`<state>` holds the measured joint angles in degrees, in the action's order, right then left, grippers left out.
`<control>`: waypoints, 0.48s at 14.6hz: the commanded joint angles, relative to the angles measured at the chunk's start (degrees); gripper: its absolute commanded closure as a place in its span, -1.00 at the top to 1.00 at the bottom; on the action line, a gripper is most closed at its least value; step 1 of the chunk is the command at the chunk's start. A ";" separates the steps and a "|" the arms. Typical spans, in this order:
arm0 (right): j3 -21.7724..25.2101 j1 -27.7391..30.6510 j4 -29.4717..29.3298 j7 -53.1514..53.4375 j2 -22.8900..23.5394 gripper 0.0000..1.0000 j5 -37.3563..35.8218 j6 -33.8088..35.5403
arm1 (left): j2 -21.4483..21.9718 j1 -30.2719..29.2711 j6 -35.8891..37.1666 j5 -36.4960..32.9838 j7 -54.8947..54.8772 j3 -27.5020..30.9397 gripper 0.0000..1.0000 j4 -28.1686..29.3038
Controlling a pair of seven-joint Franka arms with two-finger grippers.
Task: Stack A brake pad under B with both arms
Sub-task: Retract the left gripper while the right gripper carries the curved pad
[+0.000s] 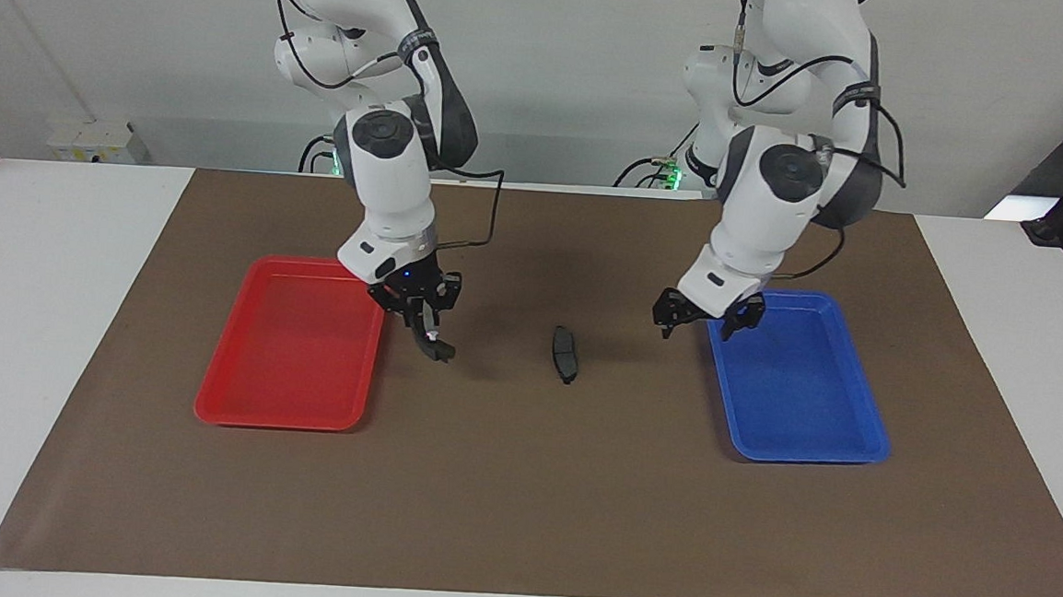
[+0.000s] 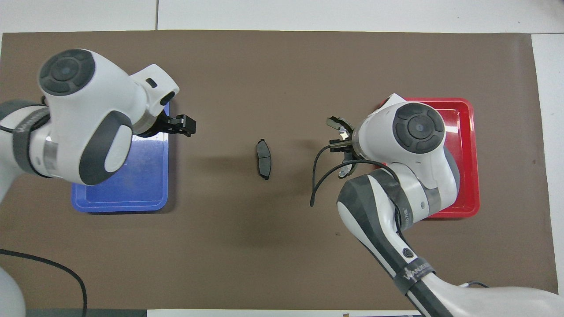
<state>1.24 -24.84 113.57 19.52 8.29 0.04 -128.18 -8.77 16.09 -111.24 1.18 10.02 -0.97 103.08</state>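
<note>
Step in hand: carry-over — judged: the short pad is already laid down at mid-mat, the long piece is up in the right arm's grip and has to end on top of it.

A pad: small, short, nearly straight dark grey brake pad lies flat on the brown paper mat covering the tabletop, between the red plastic tray and the blue plastic tray, touching neither.

B piece: long, curved black crescent piece hangs from the right end effector, lower end drooping toward the mat, just beside the red tray's inner edge; in the overhead view a silvery end shows.

Right end effector: closed on the crescent near its upper part, over the mat at the red tray's edge, well apart from the grey pad.

Left end effector: fingers spread, nothing in them, over the blue tray's inner edge — moving back from the table's middle.

Right arm pose: elbow high, wrist tipped down and toward the table's middle.

How to do it well: travel across at height so the drooping tip clears the mat; line the crescent's long axis with the pad's; lower until it rests, then release.

Risk: curved piece may rock or slide off so short a base.
</note>
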 commanded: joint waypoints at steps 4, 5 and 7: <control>0.07 -10.57 -23.26 19.03 16.55 -1.00 -6.08 9.16 | 2.35 -9.66 12.26 0.41 -14.67 -0.17 1.00 -7.27; 0.07 -11.11 -24.87 20.46 18.41 -1.00 -6.71 8.83 | 3.22 -10.89 13.84 0.23 -16.25 -0.17 1.00 -7.97; -0.01 -12.94 -25.85 21.87 21.05 -1.00 -6.71 8.47 | 5.33 -12.21 16.91 -0.03 -18.19 -0.08 1.00 -8.51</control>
<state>1.20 -37.09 93.08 39.57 24.33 -5.67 -121.26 -5.77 5.15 -98.01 1.18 -5.88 -0.71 95.23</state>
